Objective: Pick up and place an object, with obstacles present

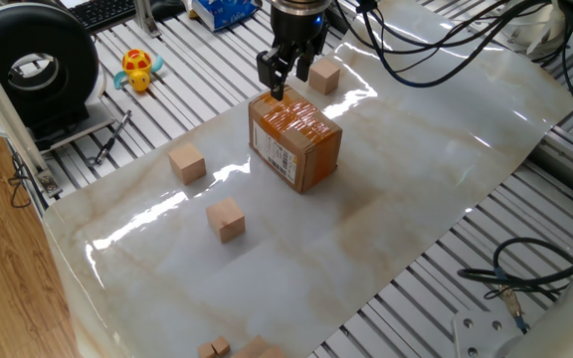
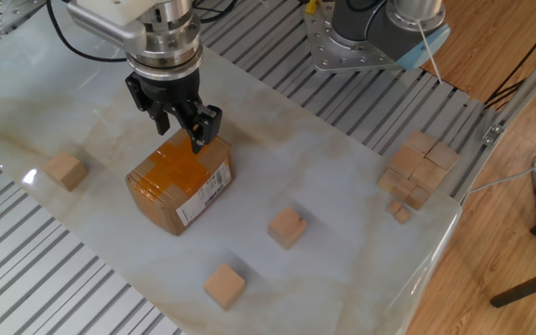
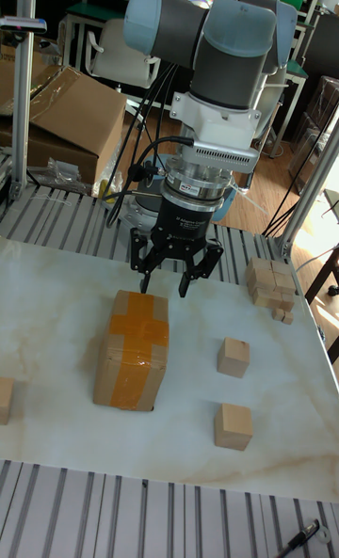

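Note:
Three alike small tan wooden cubes lie on the marble sheet, and I cannot tell which one is the object: one cube (image 1: pixel 324 76) beyond the box, a second cube (image 1: pixel 187 162) and a third cube (image 1: pixel 226 219) on its other side. The obstacle, a brown cardboard box (image 1: pixel 296 139) with orange tape and a barcode label, stands mid-sheet. My gripper (image 1: pixel 288 75) hovers open just above the box's far top edge, with nothing between its fingers. The other fixed view shows the gripper (image 2: pixel 180 126) over the box (image 2: pixel 180 181). The tall view shows the gripper (image 3: pixel 165 285) behind the box (image 3: pixel 132 351).
A black round reel (image 1: pixel 33 65) and a yellow toy turtle (image 1: pixel 139 70) sit off the sheet on the slatted table. A pile of wooden cubes (image 2: pixel 417 167) lies at one end of the sheet. Cables (image 1: pixel 525 273) hang near the table edge.

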